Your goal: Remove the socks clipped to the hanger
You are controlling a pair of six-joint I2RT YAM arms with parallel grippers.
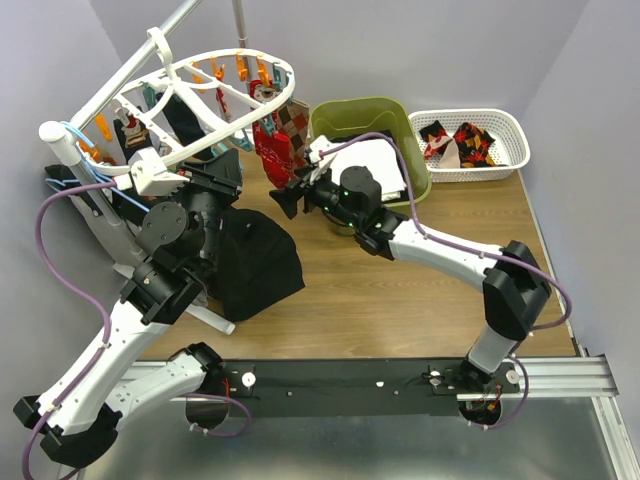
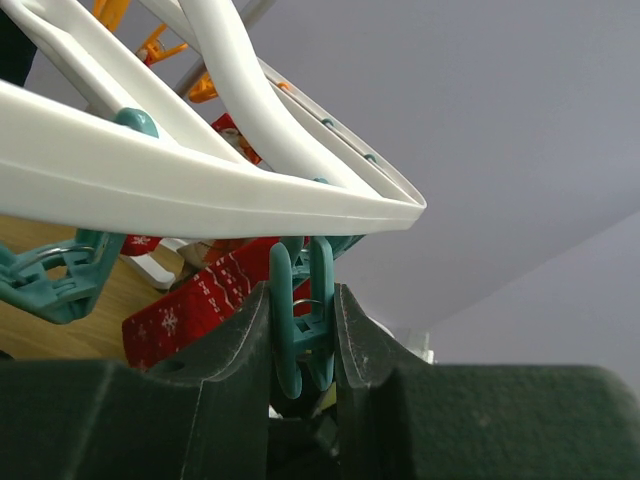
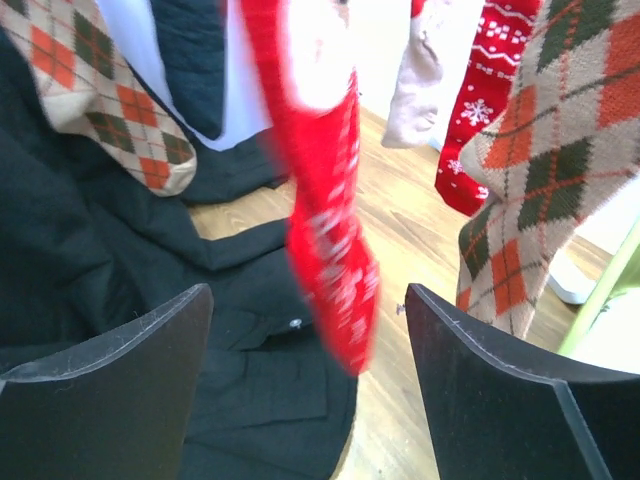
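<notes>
Two claws share this step: the left claw (image 2: 300, 325) is closed on a teal clip (image 2: 285, 340) under the hanger (image 2: 200, 190) rim. The right claw (image 3: 308, 310) is wide open and empty, one finger on each side of a hanging red sock (image 3: 335, 260). Next, I think, it must close and pull down.

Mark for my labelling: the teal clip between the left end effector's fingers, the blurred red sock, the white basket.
teal clip (image 2: 305, 335): left wrist view, handle.
blurred red sock (image 3: 335, 280): right wrist view, foot.
white basket (image 1: 490, 170): top external view, front wall.
</notes>
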